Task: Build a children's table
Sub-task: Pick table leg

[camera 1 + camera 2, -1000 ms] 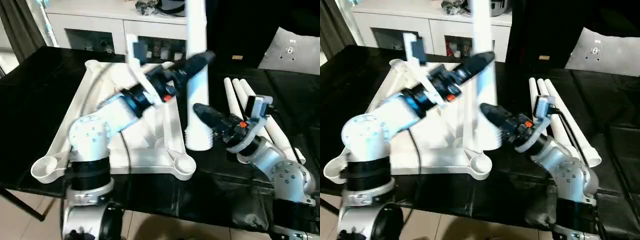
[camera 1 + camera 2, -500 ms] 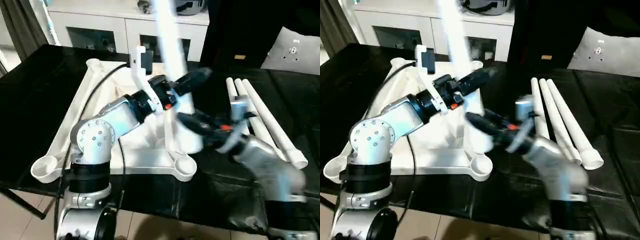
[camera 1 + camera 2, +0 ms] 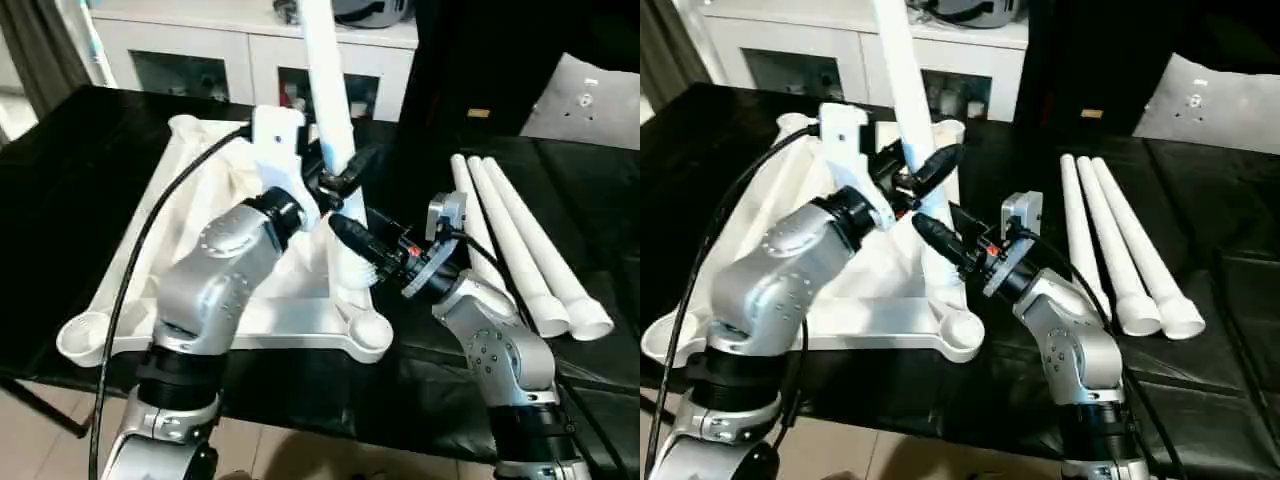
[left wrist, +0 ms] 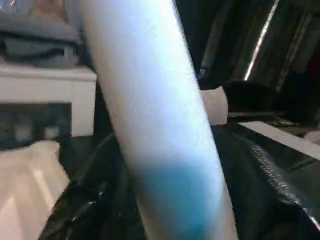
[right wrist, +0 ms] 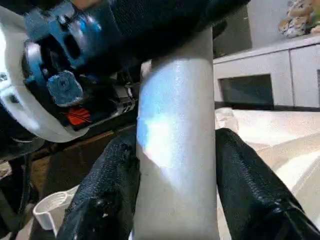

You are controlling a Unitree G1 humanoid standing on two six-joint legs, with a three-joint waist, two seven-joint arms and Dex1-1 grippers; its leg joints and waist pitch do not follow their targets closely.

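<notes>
Leg [image 3: 328, 90] stands tilted at frame centre over the tabletop [image 3: 190, 200]; my left gripper [image 3: 345, 172] and right gripper [image 3: 345, 232] both pinch it.

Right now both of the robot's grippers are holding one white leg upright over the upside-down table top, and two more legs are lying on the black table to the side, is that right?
Nearly. Three spare legs lie there, not two; the left eye view shows them side by side. The rest holds: the left gripper and right gripper grip the upright leg over the table top.
</notes>
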